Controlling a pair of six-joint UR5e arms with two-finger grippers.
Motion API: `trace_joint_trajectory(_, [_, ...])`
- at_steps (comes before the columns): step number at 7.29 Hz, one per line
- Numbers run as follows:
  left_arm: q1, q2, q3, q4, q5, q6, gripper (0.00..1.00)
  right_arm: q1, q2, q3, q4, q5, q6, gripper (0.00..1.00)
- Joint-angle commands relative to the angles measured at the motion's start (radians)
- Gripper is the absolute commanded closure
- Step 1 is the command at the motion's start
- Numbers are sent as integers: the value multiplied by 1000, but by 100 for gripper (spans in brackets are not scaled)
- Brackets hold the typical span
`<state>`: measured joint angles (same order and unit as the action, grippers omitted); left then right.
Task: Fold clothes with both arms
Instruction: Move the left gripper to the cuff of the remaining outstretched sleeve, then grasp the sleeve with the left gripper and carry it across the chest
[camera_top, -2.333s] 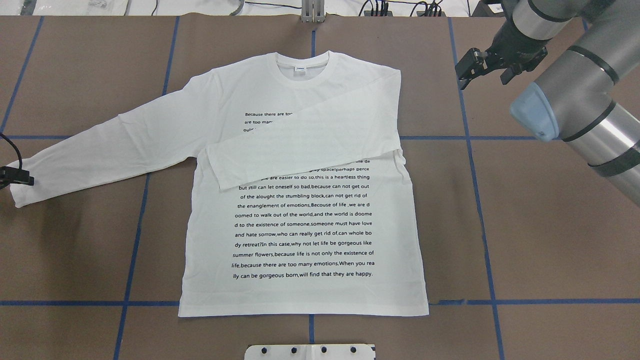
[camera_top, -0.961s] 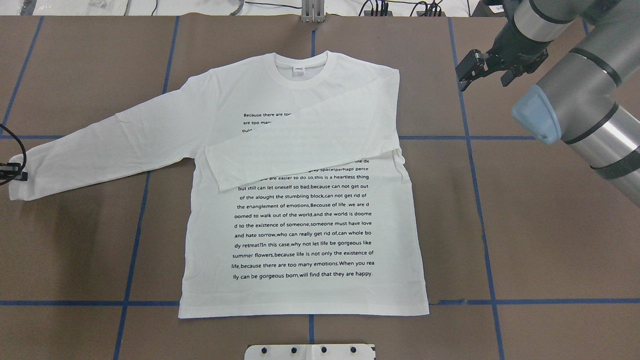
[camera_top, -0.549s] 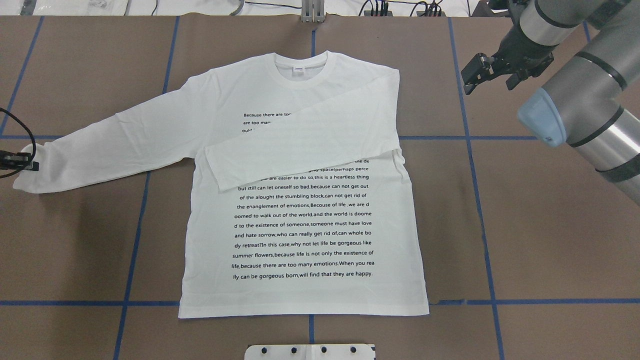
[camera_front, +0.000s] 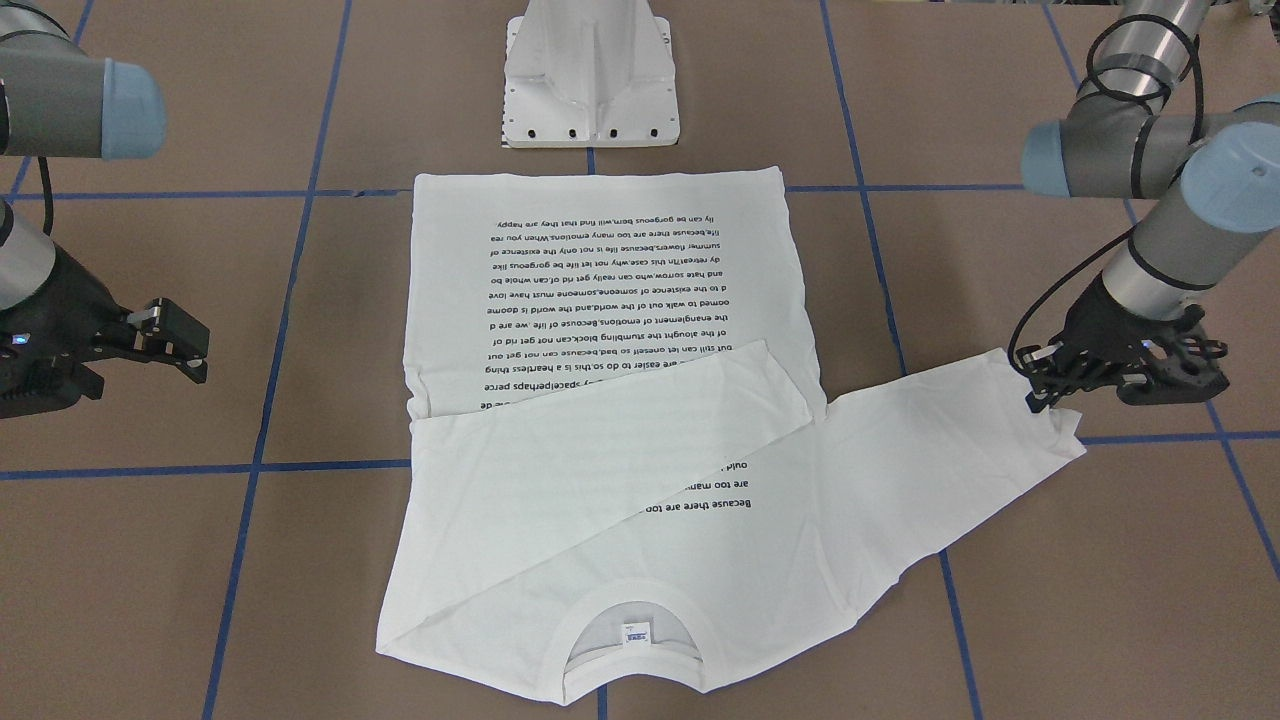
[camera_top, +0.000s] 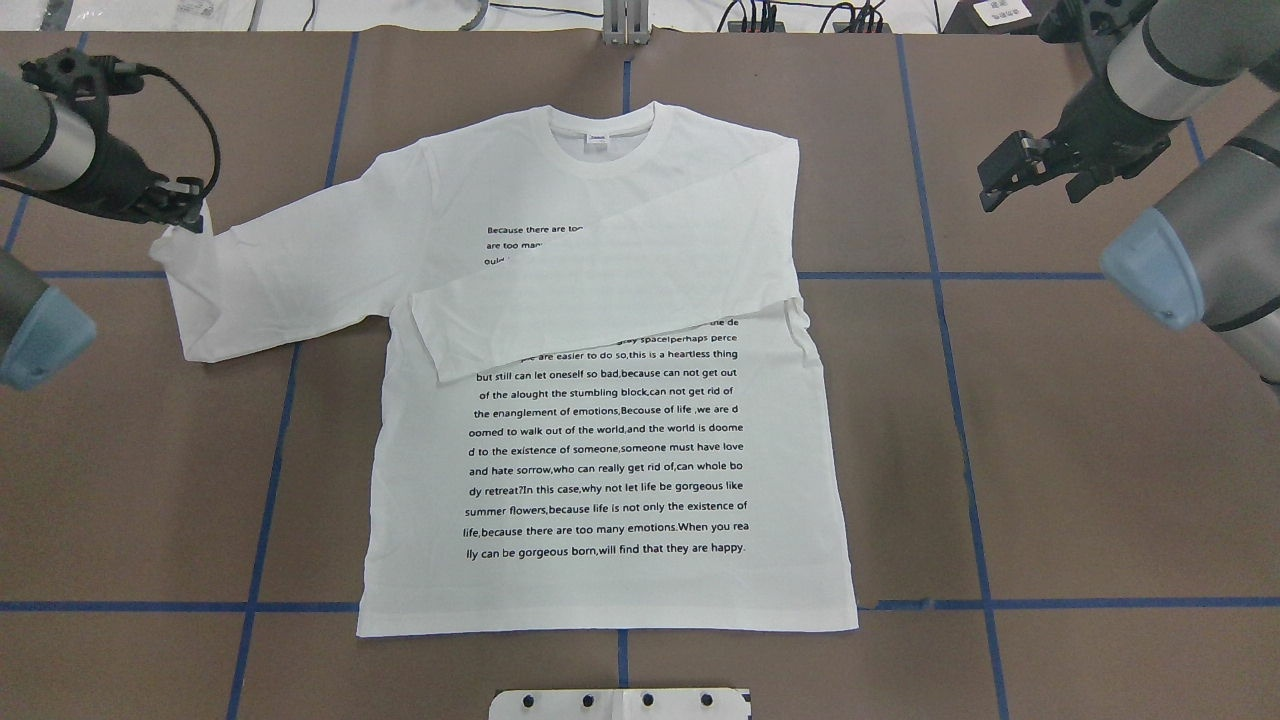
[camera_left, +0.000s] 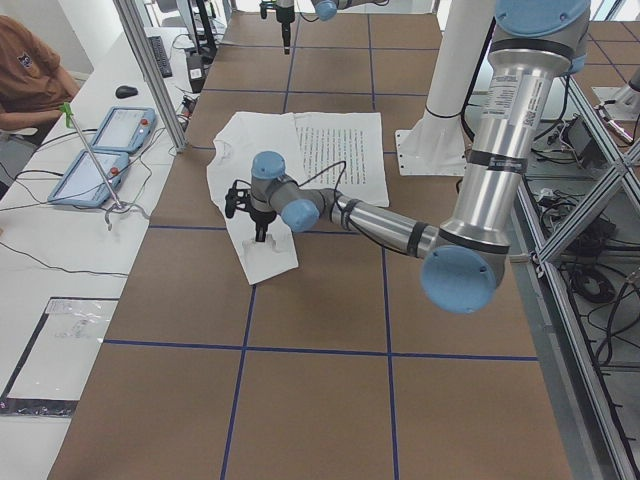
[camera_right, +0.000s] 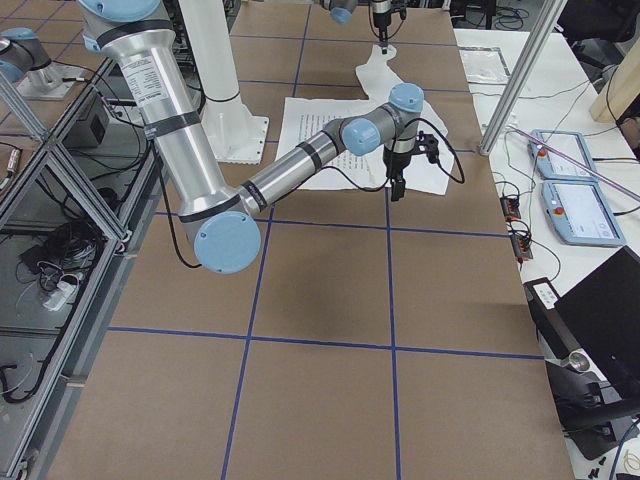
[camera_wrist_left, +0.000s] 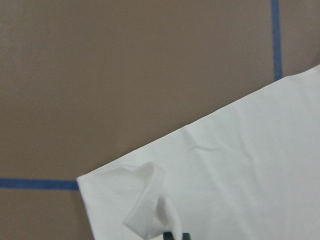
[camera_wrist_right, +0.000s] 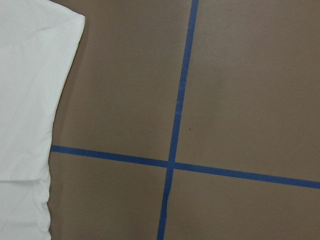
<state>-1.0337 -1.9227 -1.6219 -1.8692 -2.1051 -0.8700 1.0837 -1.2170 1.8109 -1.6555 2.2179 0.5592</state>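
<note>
Brown tabletop (camera_top: 1100, 450) carries shirt (camera_top: 610, 450) flat, hem nearest base (camera_top: 620, 703); left end effector (camera_top: 192, 213), on base's far left, clamps the lifted cuff (camera_top: 180, 290), presumably to fold that sleeve across the chest like the other, while right end effector (camera_top: 1030, 190) hovers open and empty, far right of base.

White long-sleeved cotton T-shirt (camera_top: 610, 590): folded sleeve (camera_top: 620, 300) covers upper text lines (camera_top: 530, 229); small collar tag (camera_top: 600, 141) at 12 o'clock unreadable.
</note>
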Motion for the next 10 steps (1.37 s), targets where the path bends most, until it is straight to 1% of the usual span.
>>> trace_joint_trajectory(1, [13,-271,78,153,-19,-135,100,18,-76,54,6,-6,-48,0])
trace_joint_trajectory(2, [17,-380,158,151,-24,-173,100,18,-76,50,6,-12,-50,0])
trace_joint_trajectory(3, [23,-463,175,148,-26,-185,100,18,-76,44,6,-14,-50,0])
trace_joint_trajectory(4, [47,-566,225,150,-47,-225,100,18,-76,44,6,-14,-50,0])
trace_joint_trajectory(5, [84,-647,275,148,-58,-248,100,18,-75,44,6,-14,-50,0])
trace_joint_trajectory(6, [118,-685,271,151,-59,-251,100,18,-75,39,6,-15,-50,0])
trace_joint_trajectory(8, [184,-723,269,151,-56,-264,100,18,-71,35,6,-15,-50,0])
trace_joint_trajectory(10, [207,-745,275,153,-46,-273,100,18,-67,30,6,-15,-48,0])
